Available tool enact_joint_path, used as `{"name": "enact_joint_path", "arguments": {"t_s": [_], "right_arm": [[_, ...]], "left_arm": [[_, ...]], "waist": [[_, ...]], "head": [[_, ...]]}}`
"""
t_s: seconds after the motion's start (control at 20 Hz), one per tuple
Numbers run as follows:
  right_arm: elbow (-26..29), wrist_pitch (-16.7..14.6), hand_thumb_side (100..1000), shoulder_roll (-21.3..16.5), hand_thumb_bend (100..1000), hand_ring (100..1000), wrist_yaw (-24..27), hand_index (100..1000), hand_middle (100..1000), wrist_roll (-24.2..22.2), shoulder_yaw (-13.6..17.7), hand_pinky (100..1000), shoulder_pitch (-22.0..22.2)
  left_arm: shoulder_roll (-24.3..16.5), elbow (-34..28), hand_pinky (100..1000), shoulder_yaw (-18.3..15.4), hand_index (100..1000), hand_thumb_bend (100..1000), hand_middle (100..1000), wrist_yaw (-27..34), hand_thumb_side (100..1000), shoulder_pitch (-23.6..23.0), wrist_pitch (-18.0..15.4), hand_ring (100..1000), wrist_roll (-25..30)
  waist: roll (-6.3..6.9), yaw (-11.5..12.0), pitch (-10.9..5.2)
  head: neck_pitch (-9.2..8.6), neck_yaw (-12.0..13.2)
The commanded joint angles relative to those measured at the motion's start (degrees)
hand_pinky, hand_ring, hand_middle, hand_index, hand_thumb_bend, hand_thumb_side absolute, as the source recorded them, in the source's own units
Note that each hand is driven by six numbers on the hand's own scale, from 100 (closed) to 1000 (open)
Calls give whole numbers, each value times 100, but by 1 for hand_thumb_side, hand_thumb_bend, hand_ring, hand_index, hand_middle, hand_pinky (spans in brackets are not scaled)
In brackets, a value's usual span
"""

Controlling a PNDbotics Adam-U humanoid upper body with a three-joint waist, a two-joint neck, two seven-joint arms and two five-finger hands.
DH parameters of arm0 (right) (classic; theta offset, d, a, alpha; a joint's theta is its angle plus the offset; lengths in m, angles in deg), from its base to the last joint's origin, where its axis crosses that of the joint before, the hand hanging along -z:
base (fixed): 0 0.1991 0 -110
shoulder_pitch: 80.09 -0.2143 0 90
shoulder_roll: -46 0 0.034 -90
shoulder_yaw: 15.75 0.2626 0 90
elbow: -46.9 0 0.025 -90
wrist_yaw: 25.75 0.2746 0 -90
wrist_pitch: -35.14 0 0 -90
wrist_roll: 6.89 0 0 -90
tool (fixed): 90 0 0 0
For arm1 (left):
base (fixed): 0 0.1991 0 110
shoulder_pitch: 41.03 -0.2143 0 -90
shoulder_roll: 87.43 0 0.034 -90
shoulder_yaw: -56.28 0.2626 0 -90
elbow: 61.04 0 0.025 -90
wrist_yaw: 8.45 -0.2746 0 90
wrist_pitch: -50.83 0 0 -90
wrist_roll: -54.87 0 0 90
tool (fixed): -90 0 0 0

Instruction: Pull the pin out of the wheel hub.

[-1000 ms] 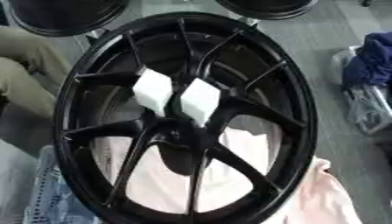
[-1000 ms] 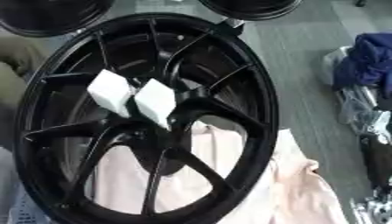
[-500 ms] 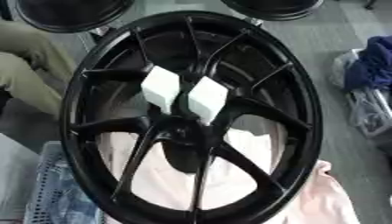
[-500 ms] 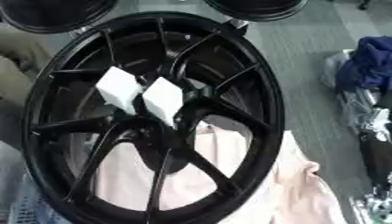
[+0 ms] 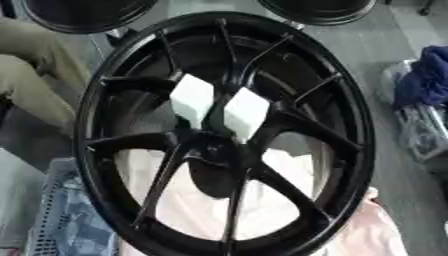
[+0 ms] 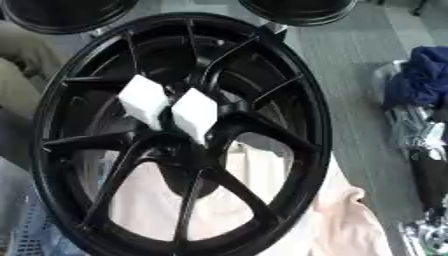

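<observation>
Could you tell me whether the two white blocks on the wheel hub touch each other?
Apart: the left eye view shows a dark gap between left block and right block.

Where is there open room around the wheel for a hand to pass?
The grey floor between the wheel and the blue cloth is bare. Gaps between the lower spokes open onto pink cloth. The hub is crowded by two white blocks.

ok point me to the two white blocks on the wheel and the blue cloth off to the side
left white block (image 5: 192, 97), left eye view, middle of its face
right white block (image 5: 245, 114), left eye view, middle of its face
blue cloth (image 6: 421, 77), right eye view, its bunched middle, right of the wheel (image 6: 311, 100)
</observation>
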Motion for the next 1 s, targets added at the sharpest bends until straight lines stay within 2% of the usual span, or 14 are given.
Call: {"name": "enact_joint_path", "arguments": {"t_s": [0.05,0.1,0.15,0.2,0.25,0.3,0.4,0.6,0.65,0.85,1.0], "right_arm": [[71,-22,372,-63,100,752,-6,797,678,8,58,595,-36],[71,-24,371,-62,100,752,0,797,677,4,58,595,-45],[71,-26,371,-61,100,751,5,797,677,2,59,594,-51],[71,-26,371,-61,100,751,10,796,677,2,61,594,-53],[71,-26,370,-62,100,751,13,796,676,2,62,593,-57],[71,-28,369,-64,100,750,18,796,676,2,62,593,-65],[71,-27,369,-64,100,750,26,795,675,5,65,592,-74],[71,-23,369,-63,100,749,38,794,675,10,67,592,-87],[71,-20,368,-62,100,749,39,794,674,11,65,591,-87],[71,-13,369,-58,100,748,38,794,674,24,65,590,-87],[71,-11,366,-59,100,748,37,793,673,29,64,590,-95]], "left_arm": [[-193,47,766,-113,421,100,341,-125,265,-92,-41,511,-75],[-167,55,776,-103,461,100,376,-174,252,-157,-62,532,-67],[-147,51,831,-95,658,100,539,-225,248,-210,-85,634,-46],[-128,29,864,-77,741,100,635,-298,243,-265,-129,706,8],[-112,14,935,-68,819,100,776,-374,236,-303,-176,813,75],[-99,1,959,-58,848,100,812,-453,254,-332,-231,848,162],[-87,-3,976,-55,866,100,834,-624,301,-366,-333,885,350],[-66,2,972,-77,874,100,834,-865,402,-377,-429,888,538],[-62,3,979,-78,880,100,842,-890,492,-376,-433,901,556],[-56,5,973,-85,875,120,835,-976,553,-373,-472,898,606],[-45,18,973,-90,873,167,834,-996,614,-361,-469,900,621]], "waist": [[10,14,-67],[7,11,-62],[4,8,-59],[1,6,-56],[-1,6,-55],[-1,6,-54],[1,10,-54],[2,16,-52],[2,14,-52],[3,10,-48],[1,8,-48]], "head": [[-105,12],[-113,16],[-117,18],[-118,18],[-118,19],[-118,22],[-117,19],[-105,18],[-103,18],[-98,18],[-91,16]]}}
